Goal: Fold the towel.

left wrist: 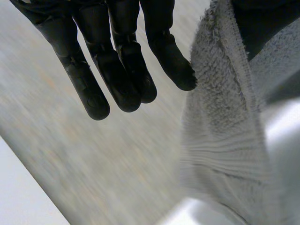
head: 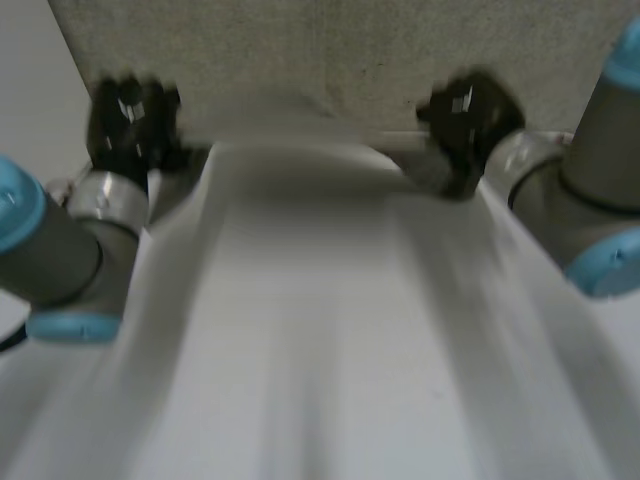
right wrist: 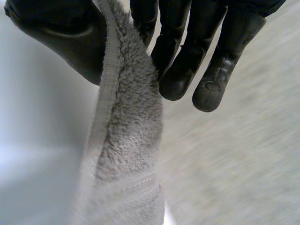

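The towel (right wrist: 131, 140) is held up by one edge, pinched between thumb and straight fingers of the left hand (left wrist: 117, 70) at one end and of the right hand (right wrist: 187, 61) at the other (well apart), so the cloth is kept spread for folding

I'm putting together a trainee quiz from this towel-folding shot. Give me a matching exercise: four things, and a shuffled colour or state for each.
Things:
1. towel
2. right hand
3. left arm's cap
4. table

Colours or states:
A. light blue
B. white
C. grey, hanging down
D. black, pinching the towel between thumb and fingers

Pairs: 1-C, 2-D, 3-A, 4-B.
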